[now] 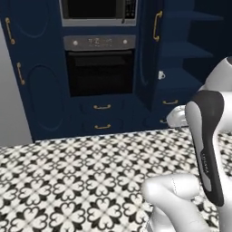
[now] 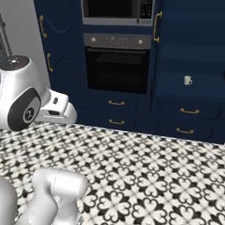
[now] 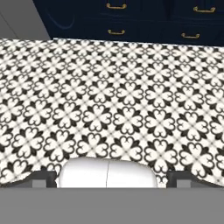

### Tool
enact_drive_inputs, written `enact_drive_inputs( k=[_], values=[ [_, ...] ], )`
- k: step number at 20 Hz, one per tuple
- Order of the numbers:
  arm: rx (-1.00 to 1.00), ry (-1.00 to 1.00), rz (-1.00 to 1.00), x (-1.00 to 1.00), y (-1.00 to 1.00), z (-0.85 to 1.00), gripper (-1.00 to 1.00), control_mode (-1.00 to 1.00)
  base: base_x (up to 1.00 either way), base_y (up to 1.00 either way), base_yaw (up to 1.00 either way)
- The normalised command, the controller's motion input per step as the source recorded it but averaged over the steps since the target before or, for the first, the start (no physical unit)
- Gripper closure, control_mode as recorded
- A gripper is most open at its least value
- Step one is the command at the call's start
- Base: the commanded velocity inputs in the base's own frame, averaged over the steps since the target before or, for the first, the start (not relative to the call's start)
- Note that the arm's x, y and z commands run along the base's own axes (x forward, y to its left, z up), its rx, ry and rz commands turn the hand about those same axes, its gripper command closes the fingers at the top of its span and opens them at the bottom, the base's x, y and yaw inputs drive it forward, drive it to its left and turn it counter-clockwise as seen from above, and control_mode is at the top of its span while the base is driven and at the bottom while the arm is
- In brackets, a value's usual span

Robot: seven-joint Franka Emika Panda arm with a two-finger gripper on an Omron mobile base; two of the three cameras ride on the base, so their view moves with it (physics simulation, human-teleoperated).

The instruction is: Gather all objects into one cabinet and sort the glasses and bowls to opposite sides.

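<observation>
Hand view first: the gripper (image 3: pixel 112 181) hangs low over the floor (image 3: pixel 118 100), its two dark tips at the far left and far right of the bottom edge, so the jaws stand spread wide with nothing between them, just black-and-white flower tiles running out ahead. Past the tiles, navy drawers (image 3: pixel 116 26) with brass pulls line the top of that view. Over to the left base view: the white arm (image 1: pixel 206 145) with its dark joint cover rises at the lower right, tiled floor in front, then the navy wall of units with a built-in oven (image 1: pixel 99 68) in the middle and a microwave (image 1: pixel 99 11) above it. Right of the oven, a tall open unit with several shelves (image 1: pixel 181 68) stands with its door (image 1: pixel 149 50) swung out, and on one shelf sits a small cream mug (image 1: pixel 161 75), pale against the dark blue, upright as far as one can tell at that size. Right base view confirms it: the mug is on a shelf above two drawers, right of the oven, handle toward the right. It sits well apart from the jaws, across the whole stretch of floor and higher up.
</observation>
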Motion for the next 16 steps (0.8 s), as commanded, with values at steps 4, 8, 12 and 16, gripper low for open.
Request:
enact_drive_inputs(
  k=[4,8,12,16],
  values=[
    [0.00,0.00,0.00,0.00,0.00,0.00,-1.00,1.00,0.78,-1.00,0.00],
    [0.00,0.00,0.00,0.00,0.00,0.00,-1.00,1.00,0.68,-1.00,0.00],
    [0.00,0.00,0.00,0.00,0.00,0.00,-1.00,1.00,0.66,-0.78,0.00],
    [0.00,0.00,0.00,0.00,0.00,0.00,-1.00,1.00,0.82,-0.07,-0.08]
  ],
)
